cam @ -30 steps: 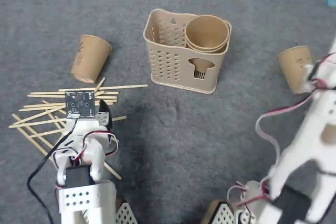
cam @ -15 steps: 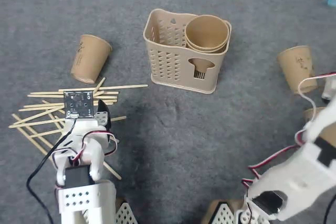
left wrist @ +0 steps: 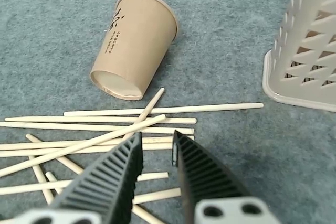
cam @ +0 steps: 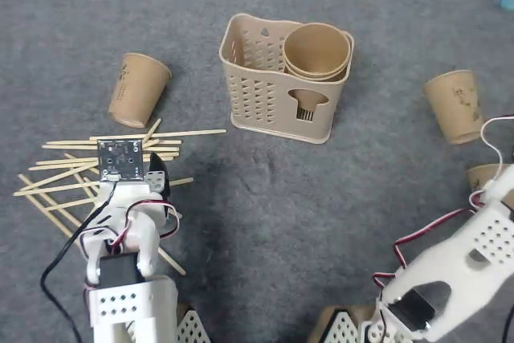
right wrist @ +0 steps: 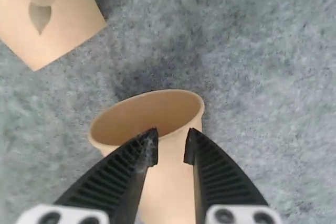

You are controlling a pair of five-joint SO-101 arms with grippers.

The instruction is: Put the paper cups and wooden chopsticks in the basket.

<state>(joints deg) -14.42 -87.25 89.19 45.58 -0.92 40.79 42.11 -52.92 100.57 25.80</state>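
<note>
Your right gripper point(right wrist: 170, 142) hung over the paper cup point(right wrist: 157, 111) at the right edge of the bench point(cam: 265, 214), well apart from the basket point(cam: 265, 86). Its jaws stood only narrowly apart, with the tips at the cup's rim. From the wrist view I could not tell whether they touched the wall, so I judged the cup not yet held. For a clean pick you needed to spread the jaws wider and slip one finger inside the mouth and one outside. A gentle pinch was enough, since thin paper would likely buckle under a hard squeeze. Lifting straight up would have kept you clear of the second cup point(cam: 454, 106) lying near it. Release was best made over the nested cups point(cam: 317, 50) at the basket's end. Your left gripper point(left wrist: 157, 148) sat just above the chopsticks point(left wrist: 105, 129), jaws slightly parted and empty, and was best kept parked there.
</note>
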